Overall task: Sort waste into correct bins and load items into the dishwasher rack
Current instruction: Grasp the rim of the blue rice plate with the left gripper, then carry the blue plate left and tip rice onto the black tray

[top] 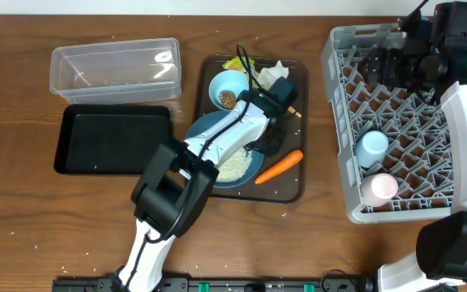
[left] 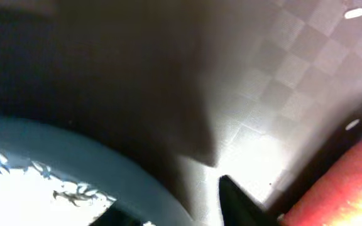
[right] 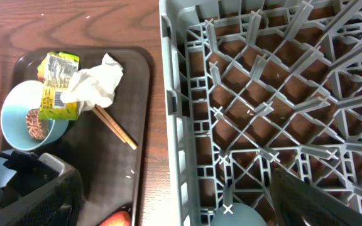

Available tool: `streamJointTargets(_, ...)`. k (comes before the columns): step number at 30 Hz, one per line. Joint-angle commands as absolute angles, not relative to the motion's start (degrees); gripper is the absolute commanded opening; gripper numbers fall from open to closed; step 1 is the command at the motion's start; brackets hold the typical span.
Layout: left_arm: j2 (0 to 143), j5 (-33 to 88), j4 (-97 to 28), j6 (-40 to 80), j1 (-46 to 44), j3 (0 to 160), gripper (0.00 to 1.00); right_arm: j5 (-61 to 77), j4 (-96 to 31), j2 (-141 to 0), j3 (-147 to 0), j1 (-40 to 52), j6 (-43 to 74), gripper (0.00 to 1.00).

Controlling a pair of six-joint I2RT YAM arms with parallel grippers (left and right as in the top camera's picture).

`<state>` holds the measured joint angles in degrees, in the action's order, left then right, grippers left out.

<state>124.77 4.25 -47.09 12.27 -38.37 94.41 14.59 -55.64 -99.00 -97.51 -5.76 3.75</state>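
The large blue bowl [top: 217, 162] with white rice [top: 235, 168] sits on the brown serving tray [top: 297, 188]. My left gripper [top: 271, 136] is low at the bowl's right rim [left: 87, 160], closing, with one finger [left: 239, 199] outside the rim. The orange carrot [top: 280, 166] lies just right of it and also shows in the left wrist view [left: 347, 182]. The small light-blue bowl [top: 229, 88] holds the brown lump [right: 35, 123]. The wrapper [right: 58, 88], tissue [right: 99, 81] and chopsticks [right: 115, 129] lie beside it. My right gripper [top: 377, 65] hovers open and empty over the rack [top: 339, 122].
The clear tub [top: 113, 63] and the black tray [top: 112, 139] stand left of the serving tray. A light-blue cup [top: 373, 148] and a white-pink cup [top: 379, 186] sit in the rack's front left. Rice grains are scattered on the tray and table.
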Motion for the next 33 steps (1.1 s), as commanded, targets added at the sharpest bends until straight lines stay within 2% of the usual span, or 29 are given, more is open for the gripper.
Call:
streamJointTargets(1, 125.1, 3.4, -47.0, 11.7, -38.4, 94.2, 0.19, 14.8, -55.7, -99.4, -98.5, -6.0, 4.2, 0.88)
streamJointTargets(3, 125.1, 3.4, -47.0, 11.7, -38.4, 94.2, 0.08, 14.8, -55.7, -99.4, -98.5, -6.0, 4.2, 0.88)
streamJointTargets(4, 125.1, 3.4, -47.0, 11.7, -38.4, 94.2, 0.06, 14.8, -55.7, -99.4, -98.5, -5.9, 4.2, 0.88)
streamJointTargets(13, 124.6, 3.4, -50.2, 11.7, -38.4, 95.2, 0.06, 14.8, -56.2, -99.4, -98.4, -5.9, 4.0, 0.88)
streamJointTargets(19, 123.2, 3.4, -58.1, 11.7, -38.4, 98.2, 0.06, 14.8, -56.2, -99.4, -98.4, -5.9, 3.1, 0.88)
streamJointTargets(24, 117.4, 3.4, -64.0, 11.7, -38.3, 101.0, 0.06, 14.8, -56.2, -99.4, -98.5, -5.9, 2.9, 0.88)
streamJointTargets(28, 109.9, 3.4, -64.0, 12.1, -37.5, 101.9, 0.06, 14.8, -56.2, -99.4, -98.4, -5.9, 2.9, 0.88)
streamJointTargets(33, 100.8, 4.1, -64.3, 14.3, -32.6, 101.9, 0.06, 14.8, -56.2, -99.4, -98.5, -5.9, 2.9, 0.88)
